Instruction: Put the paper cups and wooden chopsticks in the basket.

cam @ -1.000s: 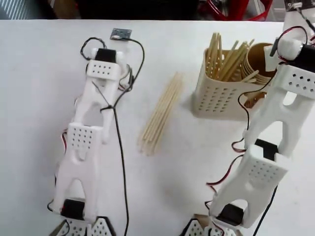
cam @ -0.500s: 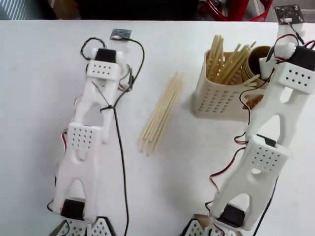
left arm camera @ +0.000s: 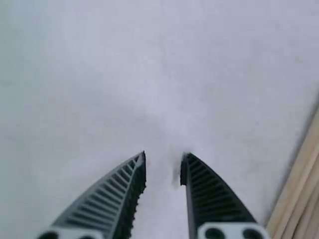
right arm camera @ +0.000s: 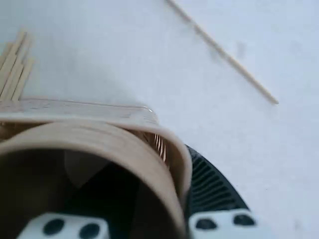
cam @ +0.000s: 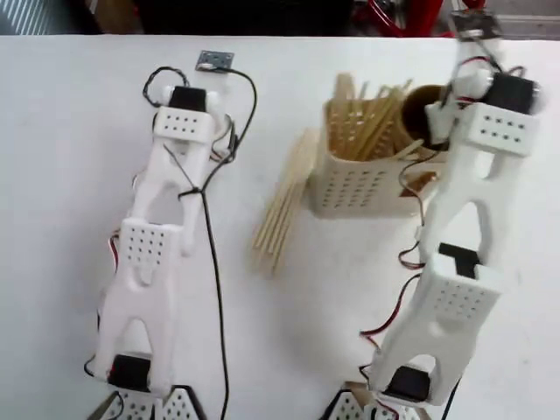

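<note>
A white perforated basket (cam: 359,188) stands right of centre and holds several wooden chopsticks (cam: 367,118) and a brown paper cup (cam: 420,105). A loose bundle of chopsticks (cam: 284,201) lies on the table against the basket's left side. My right gripper (right arm camera: 164,174) is shut on the paper cup's wall (right arm camera: 99,139) at the basket rim (right arm camera: 75,110), with one black finger (right arm camera: 212,191) outside the cup. My left gripper (left arm camera: 163,162) hovers over bare table, slightly open and holding nothing, with the bundle of chopsticks (left arm camera: 299,194) beside it.
A single chopstick (right arm camera: 224,52) lies on the table beyond the basket. The left arm (cam: 171,192) stretches up the left side, trailing a black cable (cam: 214,262). A small dark board (cam: 214,61) sits near the far edge.
The right arm has swung left, and the basket with the cup has slid left with it until it meets the loose bundle. The left arm has stayed still.
</note>
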### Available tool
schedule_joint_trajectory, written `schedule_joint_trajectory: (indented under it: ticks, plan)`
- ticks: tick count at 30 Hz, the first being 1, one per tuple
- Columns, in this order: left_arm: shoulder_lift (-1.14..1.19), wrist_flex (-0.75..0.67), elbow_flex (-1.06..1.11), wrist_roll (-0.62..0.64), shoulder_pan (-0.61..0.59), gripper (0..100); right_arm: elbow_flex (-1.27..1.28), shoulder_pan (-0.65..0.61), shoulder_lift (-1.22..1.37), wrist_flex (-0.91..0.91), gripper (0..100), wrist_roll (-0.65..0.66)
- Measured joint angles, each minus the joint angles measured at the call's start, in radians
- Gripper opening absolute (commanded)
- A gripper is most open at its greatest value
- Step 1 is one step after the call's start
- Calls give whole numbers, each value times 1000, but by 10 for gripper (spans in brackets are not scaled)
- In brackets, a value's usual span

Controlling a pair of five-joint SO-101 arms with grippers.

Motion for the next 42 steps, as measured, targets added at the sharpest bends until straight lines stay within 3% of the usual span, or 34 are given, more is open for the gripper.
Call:
schedule_joint_trajectory:
  ticks: [8,13,18,22,28,42]
  plan:
    - [0,26,0,-3,0,129,166,-118,-126,0,15,-48]
    - [0,43,-2,-112,11,132,169,-107,-140,0,15,-48]
    - [-5,155,-117,-241,35,128,219,-86,-166,0,16,-48]
    - [-37,180,-164,-258,20,128,298,-84,-229,0,28,-48]
    - [-107,181,-104,-261,-6,128,387,-84,-333,3,195,-46]
    - [-123,170,-58,-259,60,129,267,-101,-333,-8,201,-94]
